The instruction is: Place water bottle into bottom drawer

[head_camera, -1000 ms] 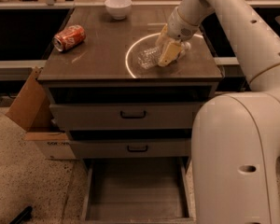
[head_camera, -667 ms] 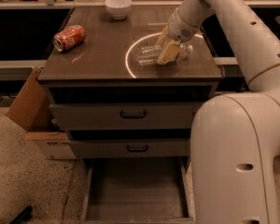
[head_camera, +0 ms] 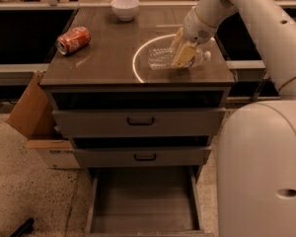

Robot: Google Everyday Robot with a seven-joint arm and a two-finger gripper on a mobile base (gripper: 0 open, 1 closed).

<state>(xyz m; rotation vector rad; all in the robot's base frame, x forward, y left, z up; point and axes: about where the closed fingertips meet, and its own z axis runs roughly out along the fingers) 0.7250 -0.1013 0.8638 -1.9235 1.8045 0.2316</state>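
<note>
Gripper (head_camera: 181, 51) is down on the right side of the cabinet top (head_camera: 103, 63), clamped across the water bottle (head_camera: 160, 58). Its 2 tan fingers (head_camera: 184, 57) straddle the bottle, 1 on the far side and 1 on the near side, and from what I can see they're closed onto the plastic, with no gap showing. So it's a grasp, not a hover.

Bottle is lying on its side on the top, crinkled clear body pointing left and the white cap (head_camera: 207, 56) poking out to the right of the fingers. It's resting on the surface, not lifted. A thin pale ring (head_camera: 135, 65) curves on the top around the bottle's left end.

The white arm (head_camera: 246, 14) comes in from the upper right, and the robot's big white body (head_camera: 261, 172) fills the lower right corner.

Bottom drawer (head_camera: 143, 206) is pulled all the way out at floor level, just plain grey floor and low sides. The 2 drawers above it, upper (head_camera: 140, 121) and middle (head_camera: 145, 157), each stick out a little and have black handles.

Other stuff: an orange-red soda can (head_camera: 73, 39) on its side at the left of the top, well apart from the bottle, a white bowl (head_camera: 125, 8) at the back edge, and a cardboard box (head_camera: 32, 107) leaning against the cabinet's left side.
</note>
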